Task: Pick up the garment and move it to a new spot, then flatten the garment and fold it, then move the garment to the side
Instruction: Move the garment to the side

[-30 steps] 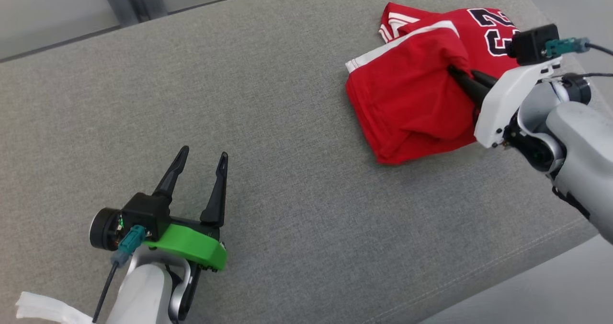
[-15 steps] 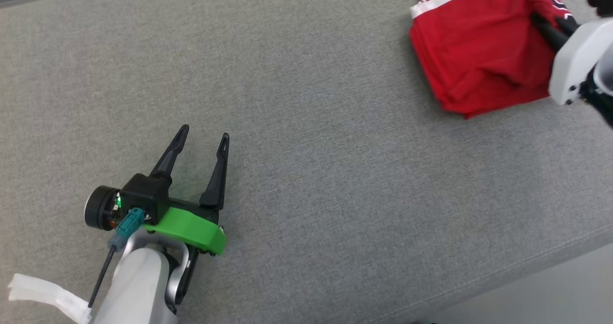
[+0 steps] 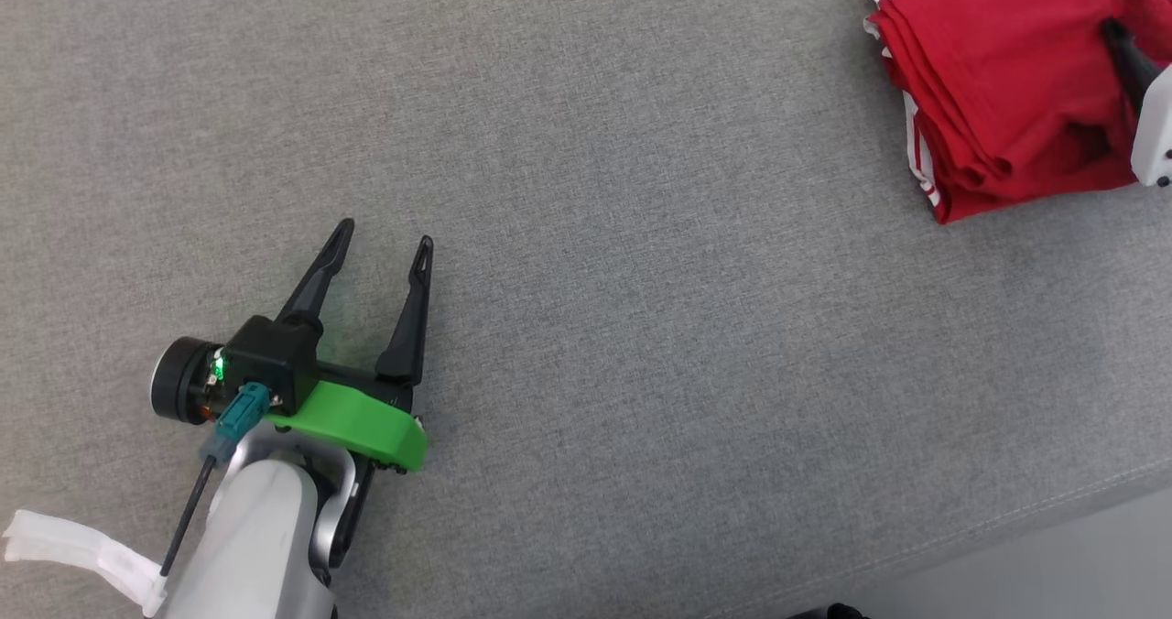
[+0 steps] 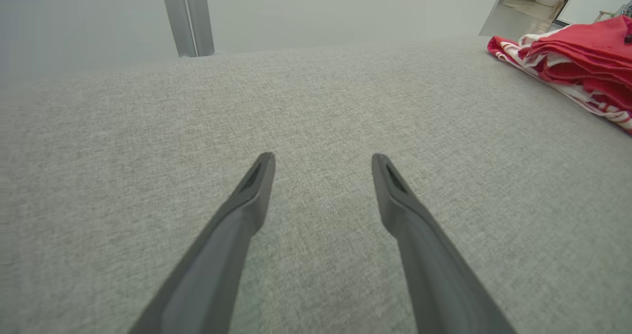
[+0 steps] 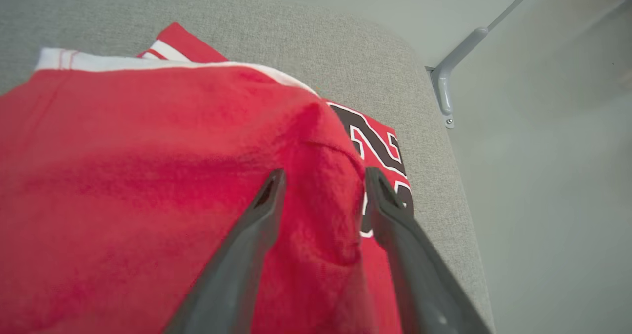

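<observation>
The red garment (image 3: 998, 79), with white trim and a dark number, lies bunched in stacked folds at the far right of the grey cushion (image 3: 641, 234). My right gripper (image 3: 1112, 28) reaches into it from the right edge. In the right wrist view a raised ridge of the garment (image 5: 148, 176) sits between the fingers of my right gripper (image 5: 323, 178), which is opening. My left gripper (image 3: 380, 234) rests open on bare cushion at the lower left, far from the garment. In the left wrist view the left gripper (image 4: 321, 163) holds nothing, and the garment (image 4: 577, 62) lies far right.
The cushion's front edge (image 3: 1053, 518) runs across the lower right, with pale floor (image 3: 1080, 573) beyond it. A white strip (image 3: 73, 550) shows at the lower left by my left forearm. A grey metal post (image 4: 187, 15) stands behind the cushion.
The head camera has swung, shifting the whole picture up and right. The garment now looks more compact, with stacked folds and striped edges showing on its left side. The left gripper has stayed open.
</observation>
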